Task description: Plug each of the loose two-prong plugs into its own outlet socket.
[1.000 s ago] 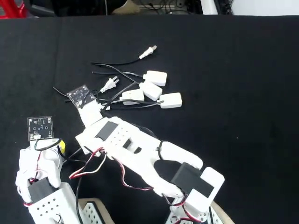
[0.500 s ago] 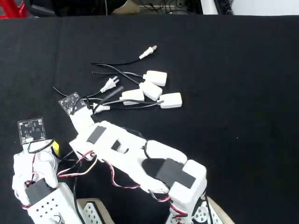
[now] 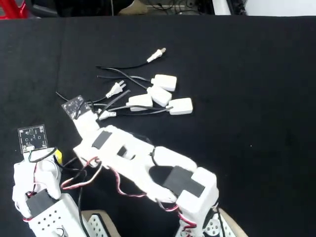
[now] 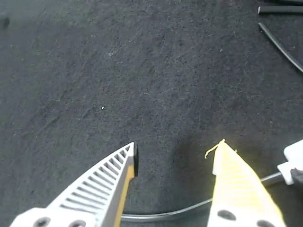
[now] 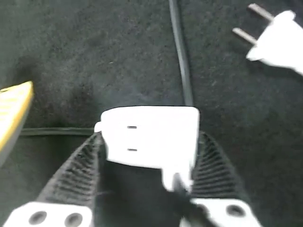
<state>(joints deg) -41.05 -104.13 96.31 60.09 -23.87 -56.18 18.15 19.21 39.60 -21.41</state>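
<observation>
Showed the right arm (image 3: pixel 133 153) drawn back a little from the socket cluster (image 3: pixel 159 95) over the last second, elbow and wrist both shifted toward the left arm (image 3: pixel 42 197). Showed that arm edged slightly farther from the cluster too, and one black cord lying differently, apparently dragged along.

Looked down on a black table (image 3: pixel 256 74). Had the right arm stretched low and diagonal, ending short of the cluster on the arms' side. Kept the left arm folded, well apart from the cluster, beyond the right arm's wrist.

Found the cluster as four white outlet sockets, packed close, none with a plug in it. Found a fifth, the held socket (image 5: pixel 156 127), away from the cluster and clamped between the fingers of the right gripper (image 5: pixel 149 137). Had its slotted face turned toward the wrist camera, probably to keep it steady and reachable for a plug. Left the left gripper (image 4: pixel 177 144) partly open and empty over bare cloth, seemingly free to fetch one.

Counted two loose two-prong plugs between the cluster and the right wrist: the upper plug (image 3: pixel 116 89) just beside the cluster, the lower plug (image 3: pixel 106 114) nearer the wrist. Noted what looked like a third, the far plug (image 3: pixel 157 53), beyond the cluster. Trailed a thin cord (image 5: pixel 180 56) from the held socket.
</observation>
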